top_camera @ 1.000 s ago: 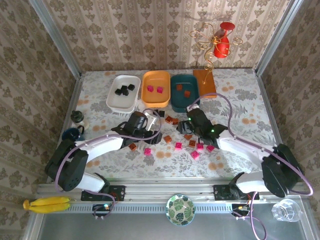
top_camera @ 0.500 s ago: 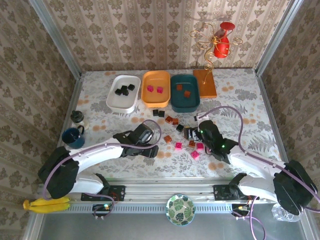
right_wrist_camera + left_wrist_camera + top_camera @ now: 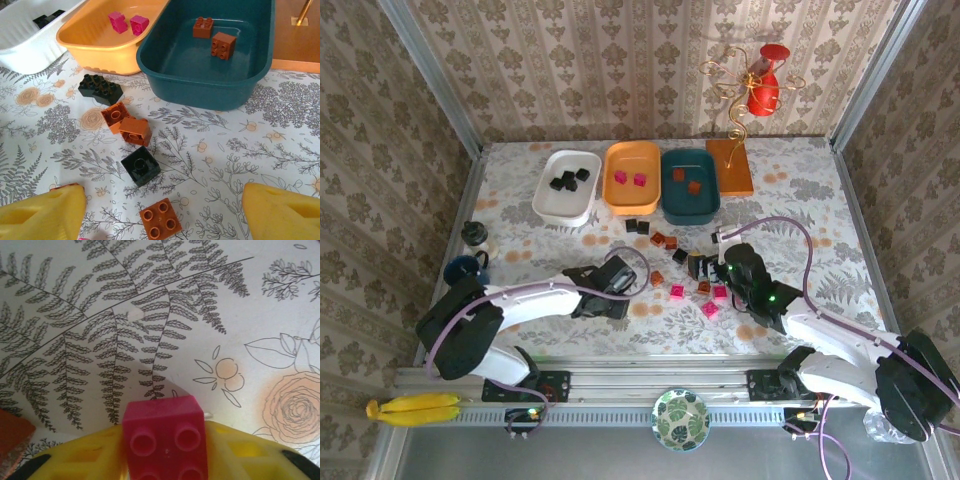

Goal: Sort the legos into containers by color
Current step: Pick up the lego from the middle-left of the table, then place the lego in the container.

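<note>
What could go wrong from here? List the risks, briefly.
The pink brick juts well past the left gripper's fingers; it may slip before reaching the orange-yellow tray. The open right gripper hangs over crowded bricks: closing on the black brick could nudge the orange-brown brick close by.

Walls: beige damask wallpaper (image 3: 620, 70) on the far, left and right sides. Aluminium posts (image 3: 430, 75) run up both far corners. Table cloth (image 3: 820, 200) is white with grey fern and peach rose print. Aluminium rail (image 3: 650, 385) runs along the near edge, with a grey ledge (image 3: 610, 450) nearer still. Light is even, shadows soft.
</note>
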